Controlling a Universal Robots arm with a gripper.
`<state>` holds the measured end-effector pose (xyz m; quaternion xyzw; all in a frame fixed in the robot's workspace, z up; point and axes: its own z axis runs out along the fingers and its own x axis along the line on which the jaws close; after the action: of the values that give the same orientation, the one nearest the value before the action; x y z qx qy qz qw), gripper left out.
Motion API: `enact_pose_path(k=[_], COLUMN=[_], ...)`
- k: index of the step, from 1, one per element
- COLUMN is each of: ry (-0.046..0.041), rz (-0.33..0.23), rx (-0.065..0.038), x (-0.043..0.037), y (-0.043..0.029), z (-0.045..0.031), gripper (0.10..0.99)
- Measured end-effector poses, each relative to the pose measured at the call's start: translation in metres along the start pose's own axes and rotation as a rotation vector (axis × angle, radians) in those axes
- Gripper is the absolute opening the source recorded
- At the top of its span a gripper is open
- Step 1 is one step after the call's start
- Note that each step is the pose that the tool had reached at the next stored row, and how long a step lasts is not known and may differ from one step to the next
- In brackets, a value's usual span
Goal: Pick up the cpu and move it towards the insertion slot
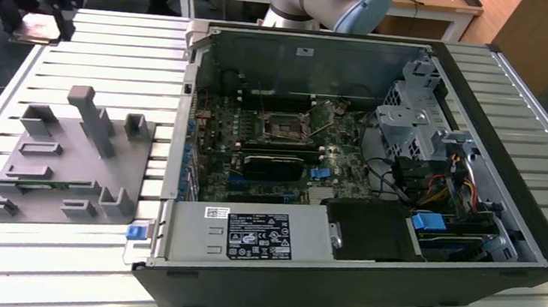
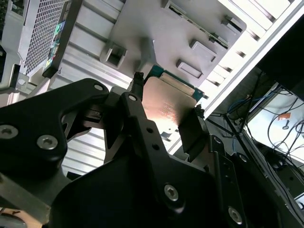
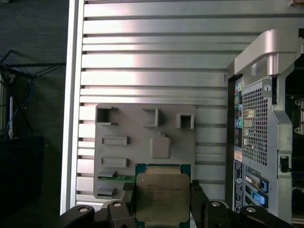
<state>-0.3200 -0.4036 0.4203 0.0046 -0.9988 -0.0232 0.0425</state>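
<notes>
I see the cpu (image 3: 160, 197) as a small flat square with a silvery metal face and a green rim. The black fingers (image 3: 197, 202) pinch it at two opposite edges, clear of the counter (image 3: 142, 47). The insertion slot (image 1: 282, 125) lies well apart from it, a small square socket with a dark centre and a shiny frame, inside the open computer case (image 1: 499, 122).
</notes>
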Motion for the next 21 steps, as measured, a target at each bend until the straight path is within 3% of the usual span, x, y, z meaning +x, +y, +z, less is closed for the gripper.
enact_pose_path(k=[12, 21], ry=[-0.0001, 0.0000], rz=[0.000, 0.000], rx=[0.000, 0.000], x=[-0.0130, -0.0275], y=[-0.0001, -0.0002], z=[-0.0011, -0.0023], gripper=[0.545, 0.545])
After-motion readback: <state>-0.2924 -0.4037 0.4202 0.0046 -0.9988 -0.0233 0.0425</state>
